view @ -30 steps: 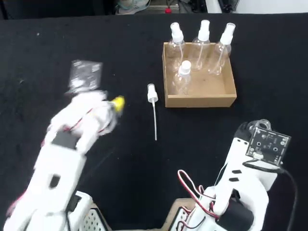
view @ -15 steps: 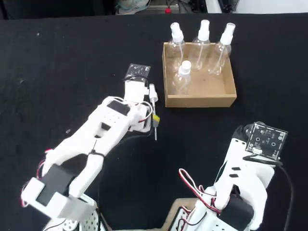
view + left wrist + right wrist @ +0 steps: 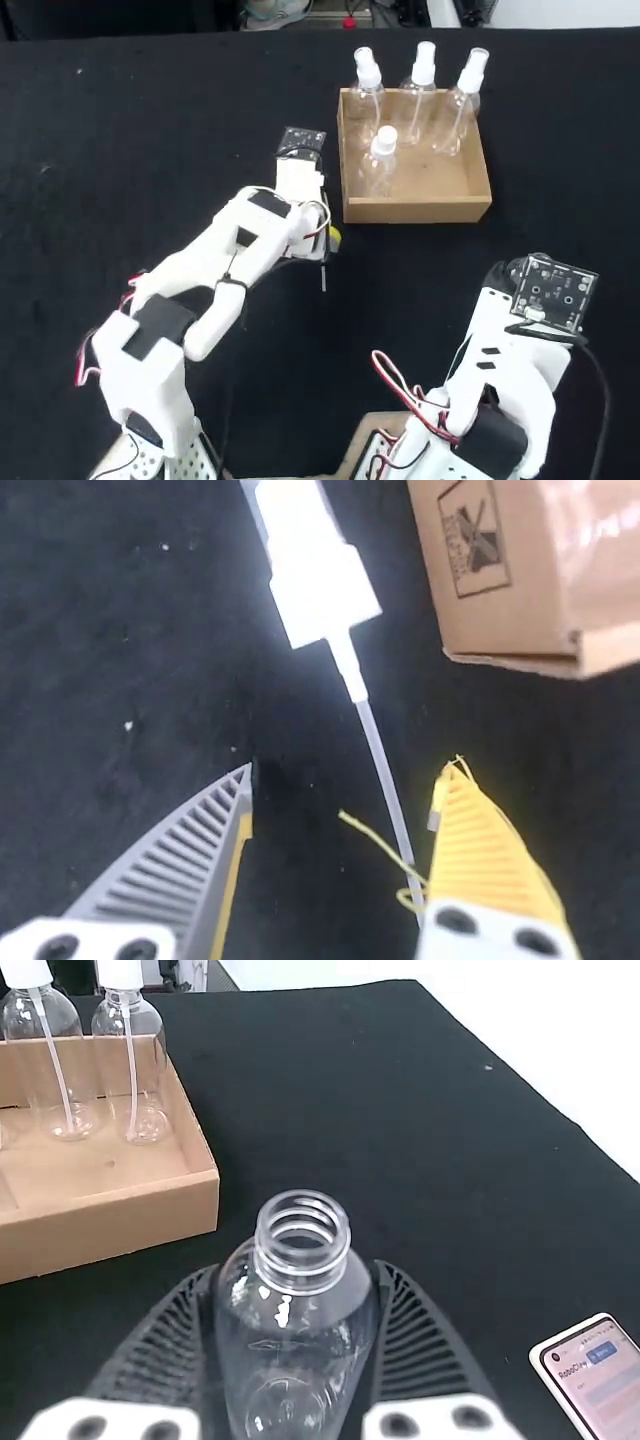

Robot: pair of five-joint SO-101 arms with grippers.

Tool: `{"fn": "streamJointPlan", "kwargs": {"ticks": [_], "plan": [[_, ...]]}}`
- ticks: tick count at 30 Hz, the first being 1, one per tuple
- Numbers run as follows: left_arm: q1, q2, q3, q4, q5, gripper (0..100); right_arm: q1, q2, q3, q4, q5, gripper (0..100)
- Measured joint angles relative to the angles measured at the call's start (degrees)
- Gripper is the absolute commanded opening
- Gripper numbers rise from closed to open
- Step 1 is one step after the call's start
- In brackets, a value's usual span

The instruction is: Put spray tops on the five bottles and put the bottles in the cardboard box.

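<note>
Left arm is getting set to grab the last spray top.
The left gripper (image 3: 350, 778) is hanging wide open, holding nothing. The thin tube of the white plastic spray top (image 3: 318, 570) is lying between its jaws, nearer the yellow one. From the high view, the top is lying flat on the black table (image 3: 150, 100) at 9 o'clock of the brown cardboard box (image 3: 415, 211), head pointing to 12, tube to 6. At 5 o'clock, the right gripper (image 3: 292, 1290) is squeezing the clear open plastic bottle (image 3: 300, 1245) upright.
</note>
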Motion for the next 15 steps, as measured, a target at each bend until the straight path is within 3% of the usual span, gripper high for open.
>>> {"fn": "streamJointPlan", "kwargs": {"ticks": [6, 11, 15], "plan": [[0.0, 0.97, -1.05, 0.0, 0.0, 2, 0.0, 0.0, 0.0, 0.0, 0.0, 1.8], [0.0, 0.97, -1.14, 0.26, 0.0, 3, 0.0, 0.0, 0.0, 0.18, 0.0, 1.8], [0.0, 0.97, -2.55, 5.01, 0.0, 3, 0.0, 0.0, 1.32, 0.26, 0.0, 1.8]]}}
